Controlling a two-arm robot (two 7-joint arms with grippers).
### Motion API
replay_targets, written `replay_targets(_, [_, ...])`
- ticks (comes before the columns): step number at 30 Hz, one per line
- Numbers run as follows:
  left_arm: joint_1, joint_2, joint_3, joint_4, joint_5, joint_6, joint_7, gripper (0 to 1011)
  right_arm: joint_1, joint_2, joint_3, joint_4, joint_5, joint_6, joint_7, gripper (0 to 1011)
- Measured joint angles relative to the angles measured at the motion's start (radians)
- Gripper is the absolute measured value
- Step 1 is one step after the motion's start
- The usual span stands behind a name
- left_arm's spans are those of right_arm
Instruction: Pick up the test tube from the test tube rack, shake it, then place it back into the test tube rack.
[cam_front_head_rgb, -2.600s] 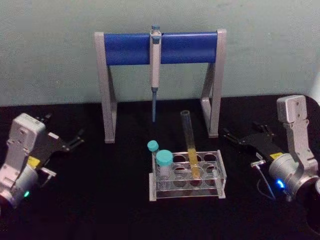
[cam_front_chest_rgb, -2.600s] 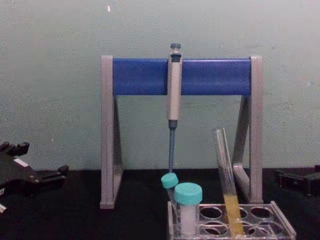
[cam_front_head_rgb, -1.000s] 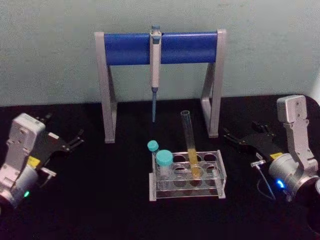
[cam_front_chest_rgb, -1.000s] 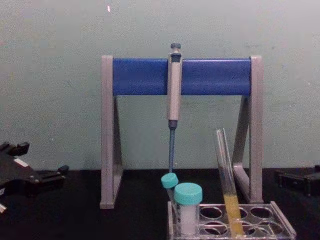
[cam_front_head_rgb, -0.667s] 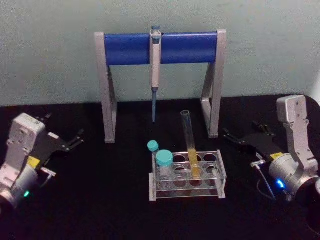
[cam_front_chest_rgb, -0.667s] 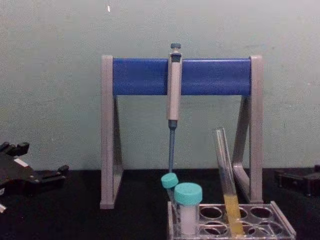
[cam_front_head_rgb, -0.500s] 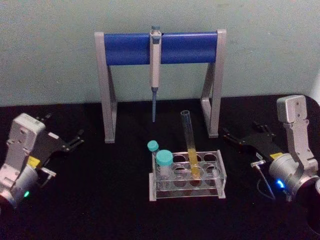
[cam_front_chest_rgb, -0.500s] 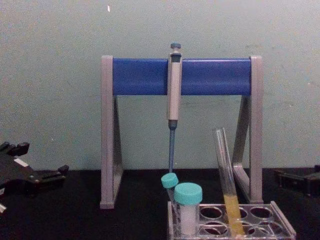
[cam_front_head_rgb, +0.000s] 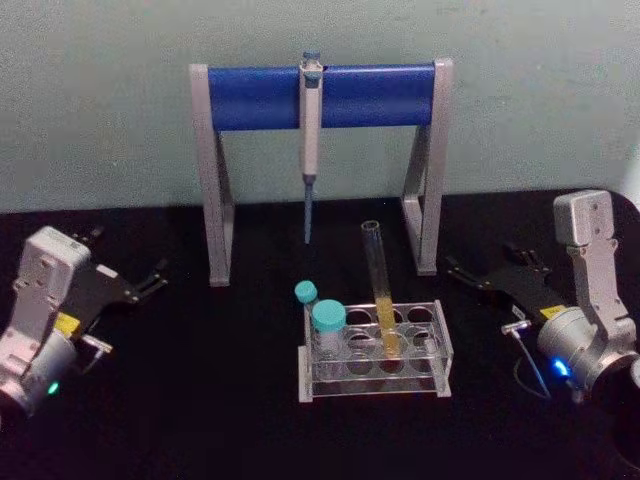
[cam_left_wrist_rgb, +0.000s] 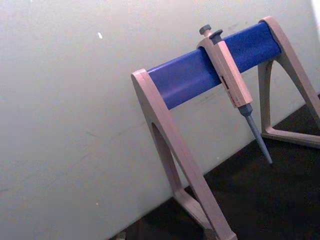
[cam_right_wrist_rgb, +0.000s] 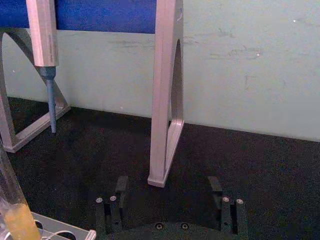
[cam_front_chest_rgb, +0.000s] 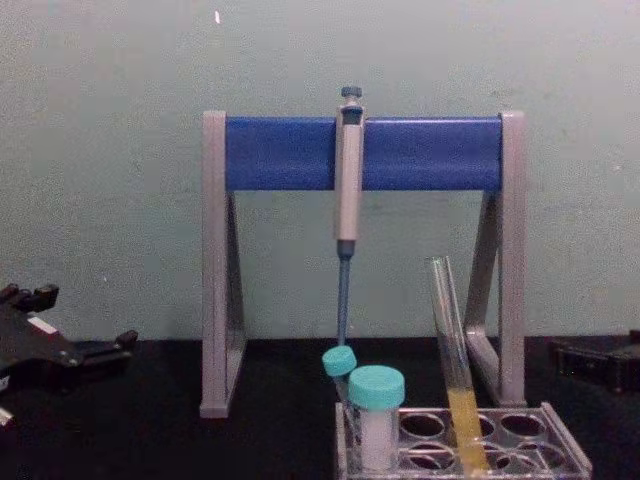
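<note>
The test tube (cam_front_head_rgb: 379, 289) stands in the test tube rack (cam_front_head_rgb: 375, 353), in a hole of the rack's back row, right of the middle. It leans a little, its open top tipped toward the robot's left, and yellow liquid fills its lower part. It reaches well above the low clear rack. At the rack's left end sit two short tubes with teal caps (cam_front_head_rgb: 328, 317), one large and one small behind it.

The rack rests on the black bench (cam_front_head_rgb: 200, 400). Behind it stands a grey-and-blue stand (cam_front_head_rgb: 320, 96) with a pipette (cam_front_head_rgb: 311, 120) hanging from its bar.

The left tool (cam_front_head_rgb: 152, 279) rests low at the bench's left side, well apart from the rack; its fingers look apart. The right tool (cam_front_head_rgb: 458, 272) rests at the right side, also well clear of the rack, its fingers (cam_right_wrist_rgb: 121, 186) spread with nothing between them.
</note>
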Motion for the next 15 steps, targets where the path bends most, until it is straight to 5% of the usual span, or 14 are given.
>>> replay_targets(15, [0.0,0.0,0.0,0.0,0.0,0.0,0.0,1001,0.0,0.0,0.0,0.0,0.0,0.0,0.0,1000])
